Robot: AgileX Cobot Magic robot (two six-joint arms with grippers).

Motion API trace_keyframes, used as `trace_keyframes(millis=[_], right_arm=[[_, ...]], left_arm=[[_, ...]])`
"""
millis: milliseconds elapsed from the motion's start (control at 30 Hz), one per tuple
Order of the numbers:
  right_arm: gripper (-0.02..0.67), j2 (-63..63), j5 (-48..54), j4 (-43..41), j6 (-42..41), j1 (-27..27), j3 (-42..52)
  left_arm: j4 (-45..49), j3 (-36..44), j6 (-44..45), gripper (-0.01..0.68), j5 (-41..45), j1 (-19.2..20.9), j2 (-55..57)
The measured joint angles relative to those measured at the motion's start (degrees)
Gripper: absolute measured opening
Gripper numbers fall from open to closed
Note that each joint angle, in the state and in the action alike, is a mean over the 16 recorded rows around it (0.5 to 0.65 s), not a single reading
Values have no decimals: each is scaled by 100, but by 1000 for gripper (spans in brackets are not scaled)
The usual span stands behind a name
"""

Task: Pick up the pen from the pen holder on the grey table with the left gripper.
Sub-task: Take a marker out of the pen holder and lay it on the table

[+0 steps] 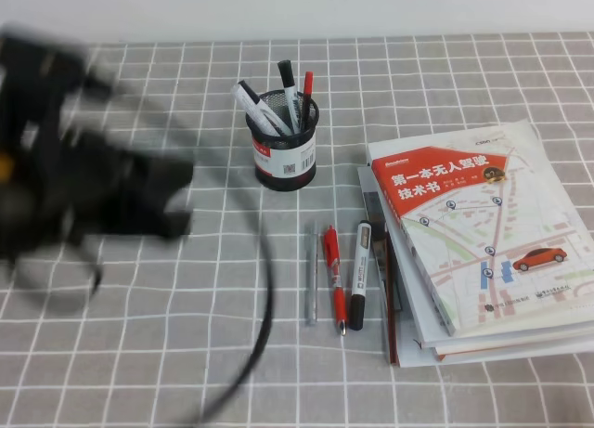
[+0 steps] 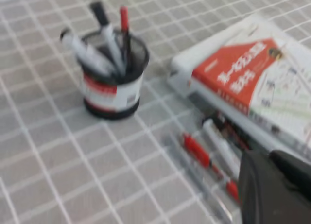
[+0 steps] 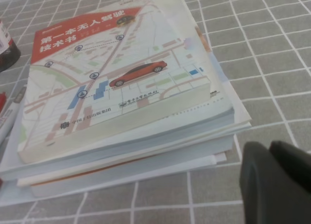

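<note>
The pen holder [image 1: 284, 154] is a black mesh cup with a white-and-red label, standing upright on the grey table [image 1: 167, 354]. A slim red pen [image 1: 307, 87] stands in it at the right side, beside several black-capped white markers. The left wrist view has the pen holder [image 2: 112, 90] at upper left, with the red pen [image 2: 125, 21] sticking out. My left gripper [image 1: 172, 201] is a motion-blurred black mass well left of the holder, apart from it; its jaws cannot be made out. Only a dark corner of the left gripper [image 2: 274, 190] shows there. The right gripper [image 3: 277, 182] is a dark shape beside the books.
A grey pen [image 1: 312, 275], a second red pen [image 1: 333, 275] and a black-capped marker [image 1: 359, 272] lie side by side in front of the holder. A stack of books [image 1: 473, 233] sits at the right. A black cable [image 1: 264, 307] curves across the cloth.
</note>
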Motion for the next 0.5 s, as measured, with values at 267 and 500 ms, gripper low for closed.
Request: trace_keyframes(millis=[267,500], right_arm=[[-1,0,0,0,0,0,0],[-1,0,0,0,0,0,0]], left_arm=[[-58,1986,-11,0,-666,0,-1767],[124,2612,-15,0,-917,0,-2586]])
